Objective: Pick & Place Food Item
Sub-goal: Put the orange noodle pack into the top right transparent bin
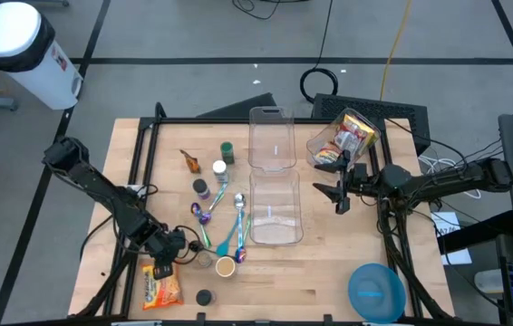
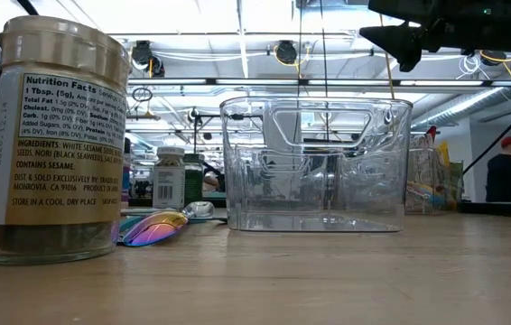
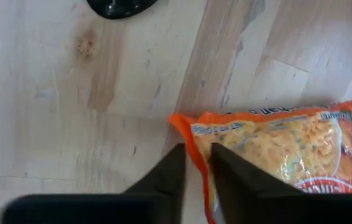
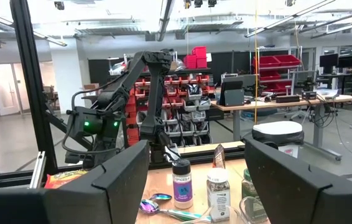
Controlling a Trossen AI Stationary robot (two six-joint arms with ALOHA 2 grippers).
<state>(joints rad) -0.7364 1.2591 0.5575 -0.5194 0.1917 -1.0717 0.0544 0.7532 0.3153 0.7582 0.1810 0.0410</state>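
Observation:
An orange packet of noodles (image 1: pixel 163 287) lies flat near the table's front left corner; it also shows in the left wrist view (image 3: pixel 282 146). My left gripper (image 1: pixel 160 260) is low over the packet's far end, its fingers (image 3: pixel 196 160) nearly together on either side of the packet's orange edge. My right gripper (image 1: pixel 339 191) is open and empty, held in the air at the table's right side beside a tilted clear tub of snacks (image 1: pixel 344 138). It shows high up in the low view (image 2: pixel 400 43). My left gripper pinches the packet's orange sealed edge (image 3: pixel 196 140), near one corner, between its two fingers. The fingers come from above, pointing down. The rest of the packet lies flat on the table.
Two clear bins (image 1: pixel 275 206) (image 1: pixel 272 138) stand in the middle of the table. Spice jars (image 1: pixel 220 168), shiny spoons (image 1: pixel 225 222), a tan-lidded spice jar and a black lid (image 1: pixel 204 296) lie to their left. A blue bowl (image 1: pixel 375 291) sits at the front right.

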